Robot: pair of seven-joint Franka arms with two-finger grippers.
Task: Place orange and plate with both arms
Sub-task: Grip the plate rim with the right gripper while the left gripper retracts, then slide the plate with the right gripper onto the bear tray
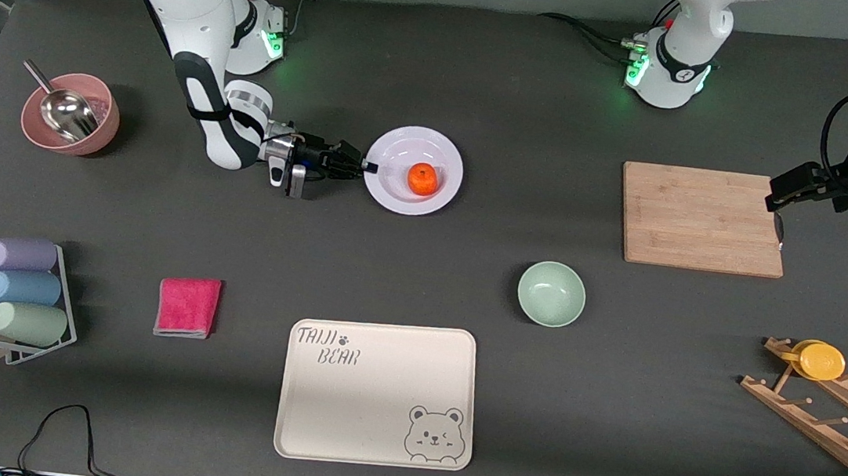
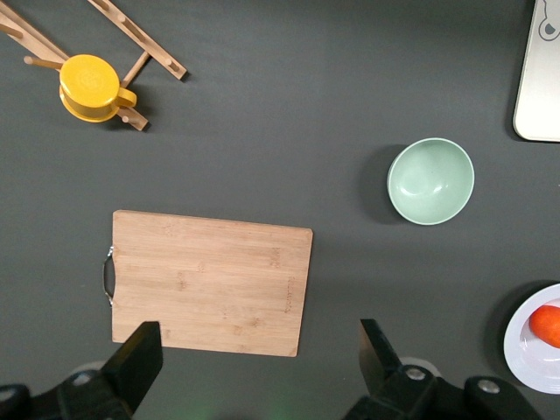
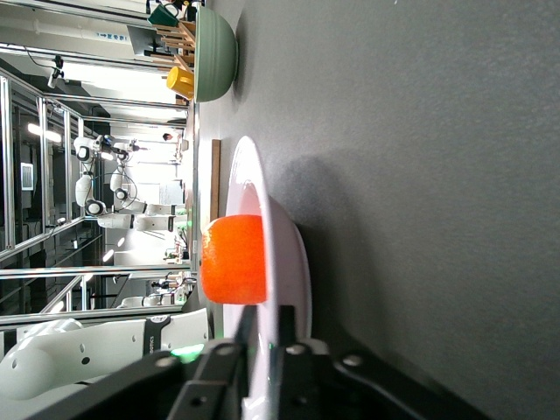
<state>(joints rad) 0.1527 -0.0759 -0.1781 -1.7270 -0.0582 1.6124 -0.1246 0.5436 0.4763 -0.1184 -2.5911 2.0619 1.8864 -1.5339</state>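
Orange (image 1: 422,179), round and dimpled, sits in your glossy pale plate (image 1: 397,196), whose thin rim the right gripper (image 1: 365,166) pinches, while your left gripper (image 2: 258,363) waits spread wide over the wooden board (image 2: 210,282).

Our right gripper (image 1: 365,166) lies low and level, jaws pinched shut on the plate (image 1: 398,188) rim. Our left gripper (image 2: 258,359) waits up high, pointing straight down, jaws spread wide with nothing between them.

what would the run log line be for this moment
right hand: shut on plate rim | orange: on plate | left hand: open, over cutting board, waiting
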